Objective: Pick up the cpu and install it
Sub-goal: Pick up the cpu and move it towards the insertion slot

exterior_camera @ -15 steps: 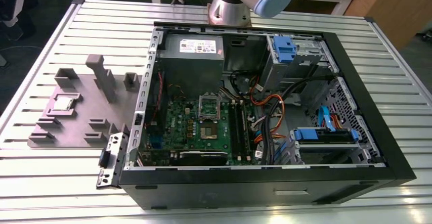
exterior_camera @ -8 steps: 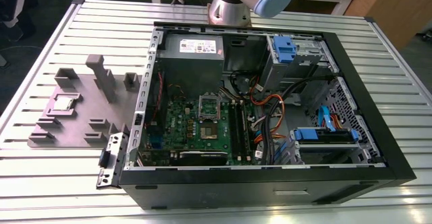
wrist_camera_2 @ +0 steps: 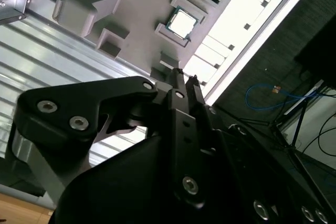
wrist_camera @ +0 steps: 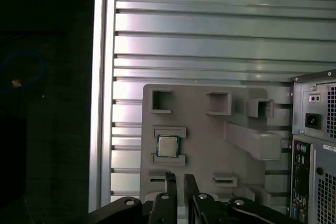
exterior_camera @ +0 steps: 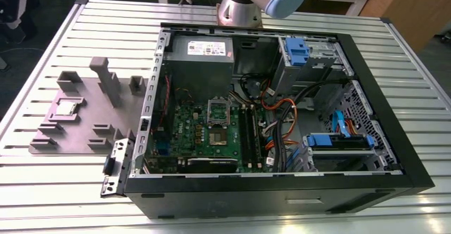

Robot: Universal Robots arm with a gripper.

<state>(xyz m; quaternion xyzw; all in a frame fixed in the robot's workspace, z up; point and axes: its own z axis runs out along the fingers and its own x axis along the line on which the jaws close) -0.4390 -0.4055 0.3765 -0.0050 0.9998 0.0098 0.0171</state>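
Near an edge of the slatted metal table [exterior_camera: 42, 192], the silvery square cpu [wrist_camera: 167, 146] is seated in a grey tray [wrist_camera: 205, 145]. The black gripper [wrist_camera: 179, 178] is held slightly parted, empty.

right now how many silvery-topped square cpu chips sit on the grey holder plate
1. The small square silvery-topped cpu lies on the grey plastic holder plate, on the exterior view's left, beside the black computer case. None looks hidden.

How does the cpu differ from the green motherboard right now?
The cpu is small and silvery; the motherboard is far larger and green. The cpu sits in a grey tray on the table, outside the computer case; the motherboard is mounted inside it. Both lie flat.
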